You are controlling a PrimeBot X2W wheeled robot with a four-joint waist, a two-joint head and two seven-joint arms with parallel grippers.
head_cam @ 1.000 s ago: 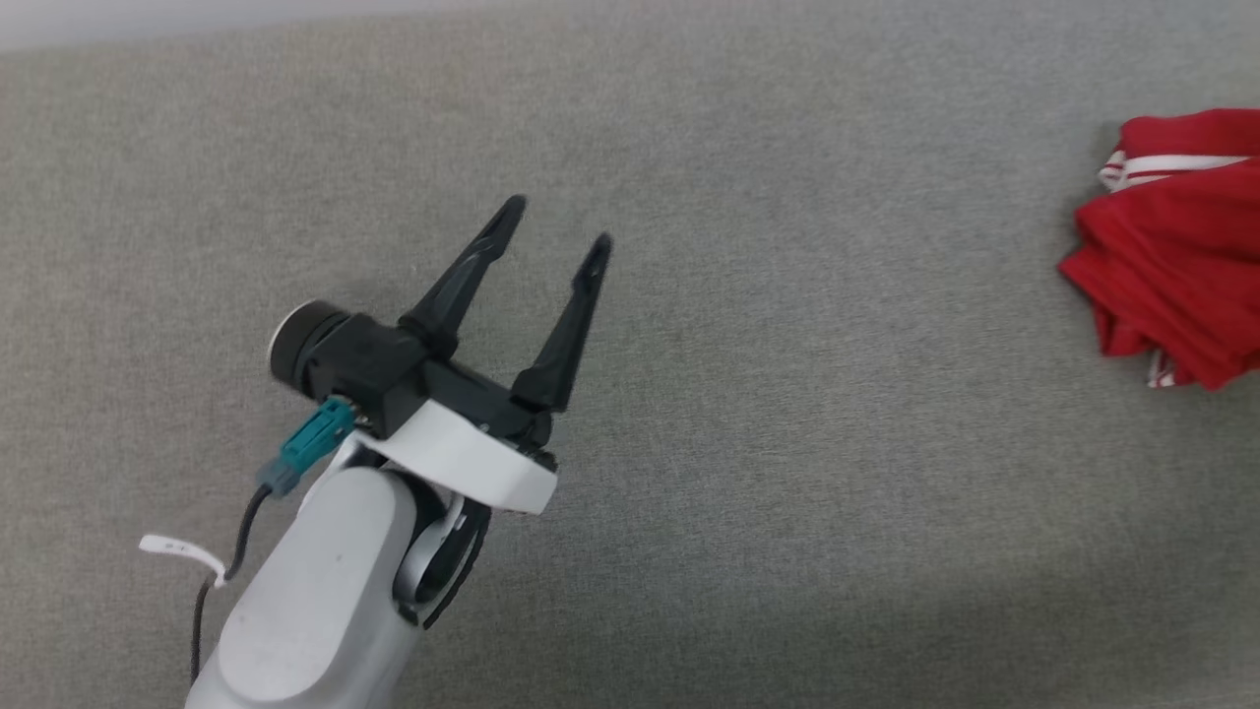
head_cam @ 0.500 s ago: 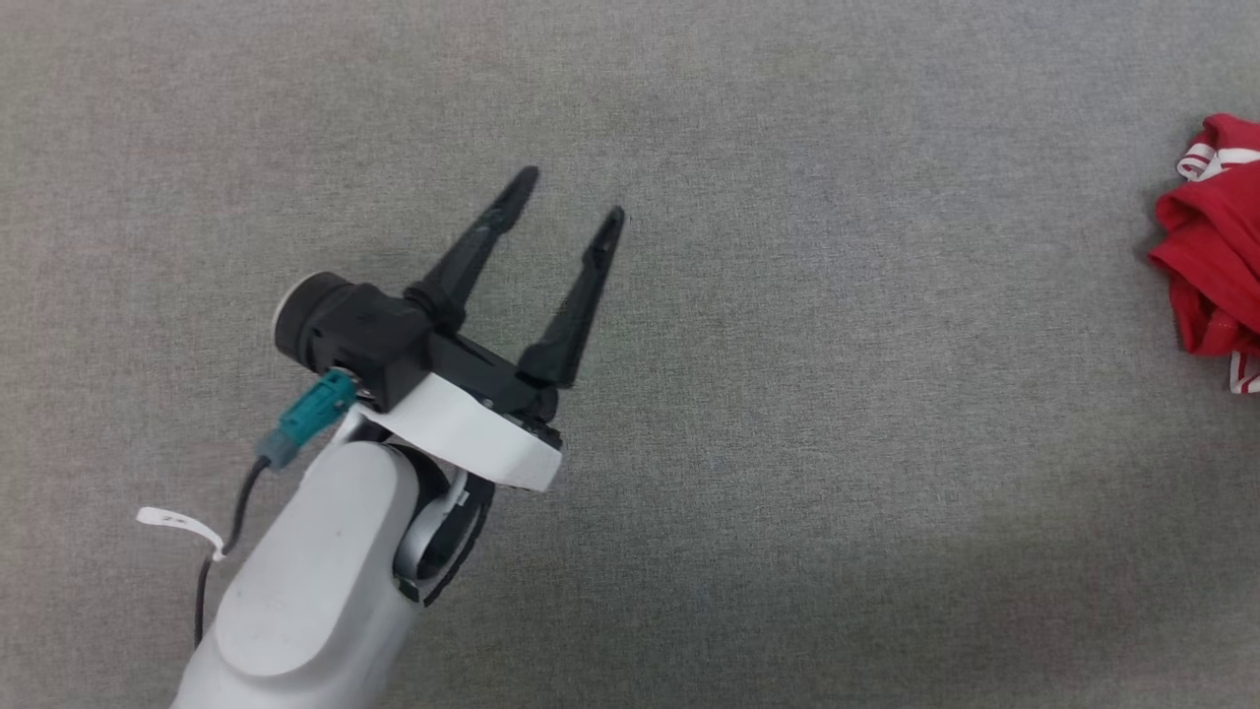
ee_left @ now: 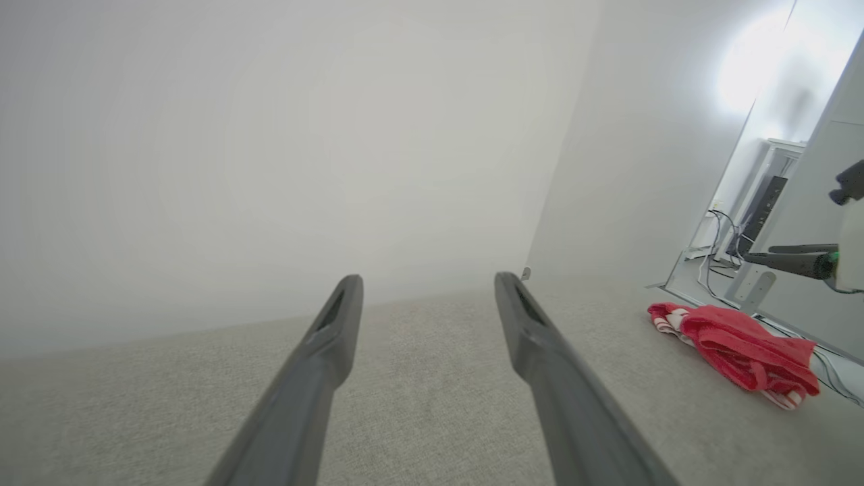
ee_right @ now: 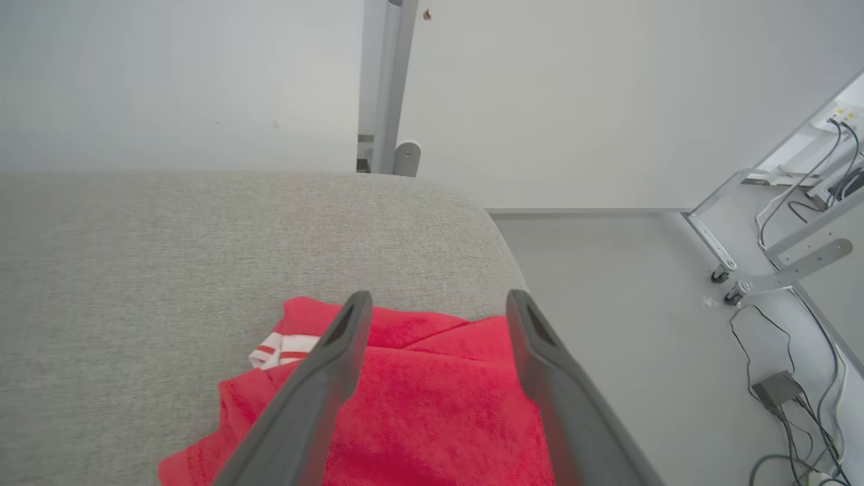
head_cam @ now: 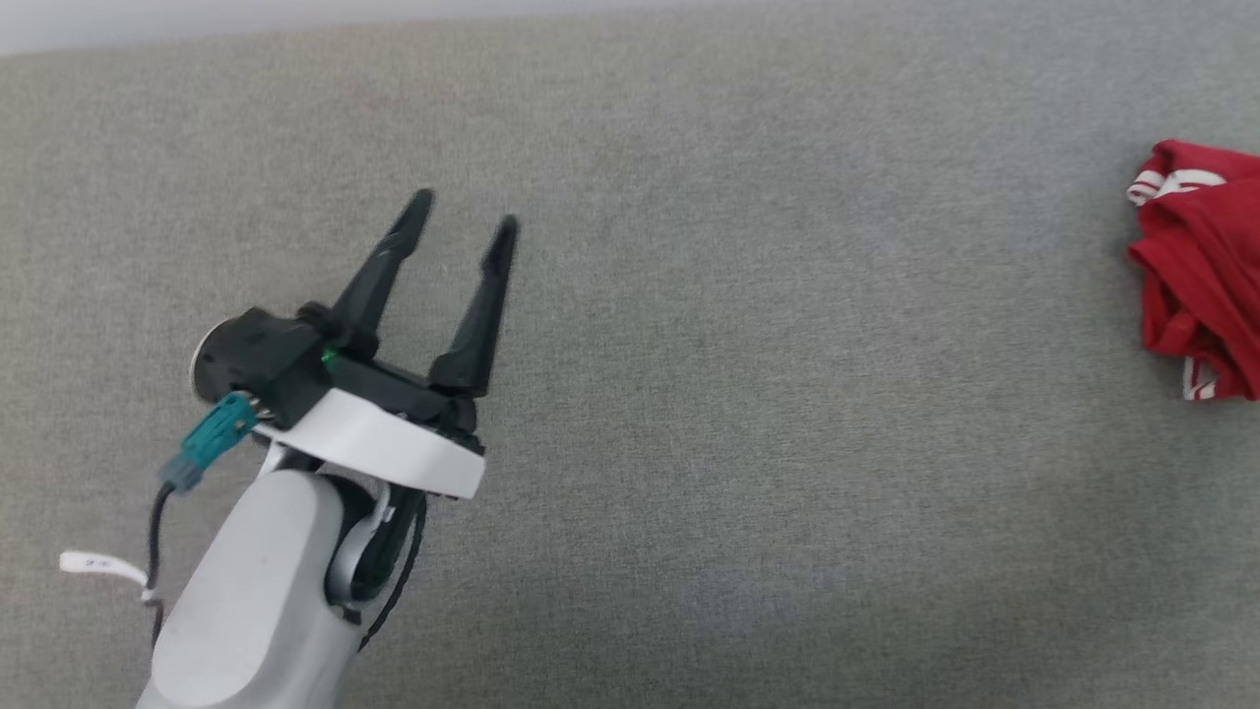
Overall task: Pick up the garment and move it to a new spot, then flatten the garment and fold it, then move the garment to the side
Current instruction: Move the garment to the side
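Now left end effector and right end effector gape, garment unheld; cable tag unreadable.

The right tool stands with its fingers spread wide over a crumpled red T-shirt with one striped white sleeve end showing. It lies by the grey fabric surface's rounded corner. Cables trail across the floor.

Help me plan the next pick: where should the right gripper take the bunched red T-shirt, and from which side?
Probably a raised fold in the middle of the garment, from above: it lies bunched, edges flat on the grey surface, and the right gripper hangs open over it.
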